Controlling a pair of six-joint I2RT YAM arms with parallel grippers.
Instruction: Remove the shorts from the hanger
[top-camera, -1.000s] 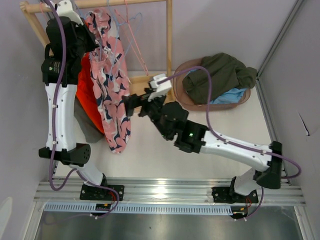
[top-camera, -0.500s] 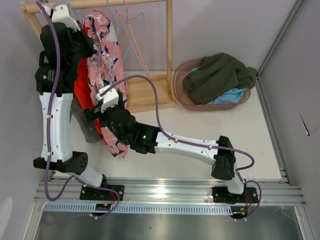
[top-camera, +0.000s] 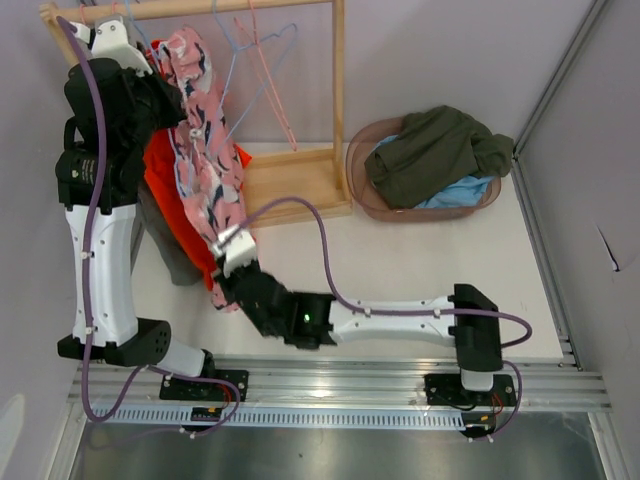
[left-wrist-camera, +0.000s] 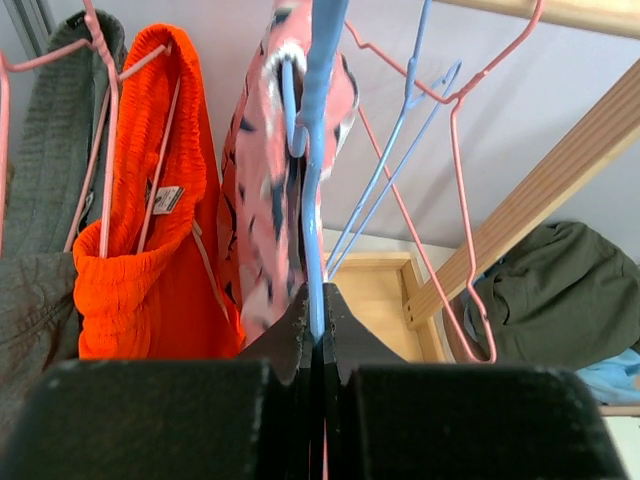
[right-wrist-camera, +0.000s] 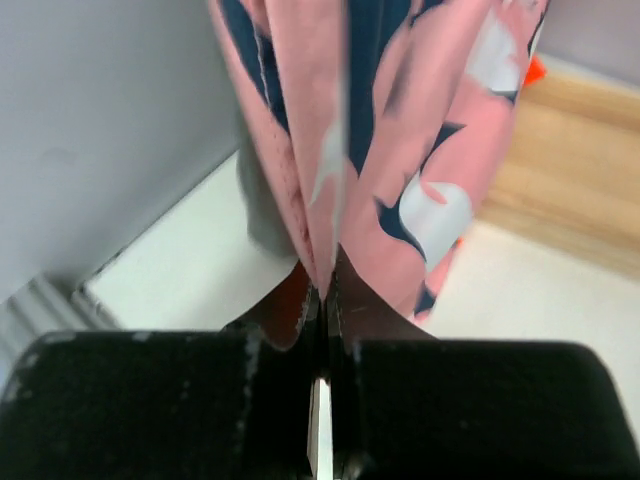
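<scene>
Two grips are holding firm. The left gripper (left-wrist-camera: 315, 318) is squeezing the blue hanger (left-wrist-camera: 318, 150), jaws narrowed onto it. The right gripper (right-wrist-camera: 322, 300) is pinching the pink floral shorts (right-wrist-camera: 400, 150) by the lower hem.

wooden rack (top-camera: 295, 185), wire hangers (left-wrist-camera: 455, 100), brown basket (top-camera: 354, 175)

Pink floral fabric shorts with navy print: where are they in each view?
Top external: pink floral shorts hang at upper left.
Left wrist: top centre, draped over the thin blue hanger.
Right wrist: they fill the top centre.
Shared landmark: light wooden rack base, right of the shorts in every view.
</scene>
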